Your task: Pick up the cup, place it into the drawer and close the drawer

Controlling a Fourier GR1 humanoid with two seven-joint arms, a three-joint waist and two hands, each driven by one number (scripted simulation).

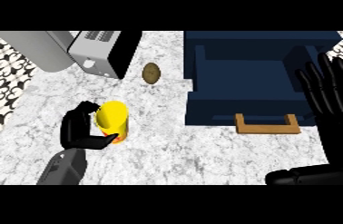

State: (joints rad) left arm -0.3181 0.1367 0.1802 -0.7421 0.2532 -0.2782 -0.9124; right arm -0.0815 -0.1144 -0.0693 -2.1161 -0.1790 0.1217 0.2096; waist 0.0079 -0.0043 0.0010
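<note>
Ok so where I'm at rn: grasp step, first bit of the task. Cup (112,115) stands upright on the counter (194,150), well left of the drawer (221,112) and a bit nearer me than its front. Left hand (74,128) is wrapped round it: fingers curled behind, thumb across the base on the near side, so it's gripping from the side away from the drawer. Can't tell if the cup's off the counter yet, looks like it's sitting.

Drawer is pulled open, handle (267,129) sticking out toward me. Right hand (325,96) is parked at the drawer's right edge, fingers spread and pointing up, holding nothing.

Next imo: lift straight up and carry it right. It needs to clear the drawer's front wall before lowering in. Brown lump (151,73) sits left of the drawer, further back, prob not in the path. Then let go and push the front shut, maybe w/ the right hand since it's closest.
</note>
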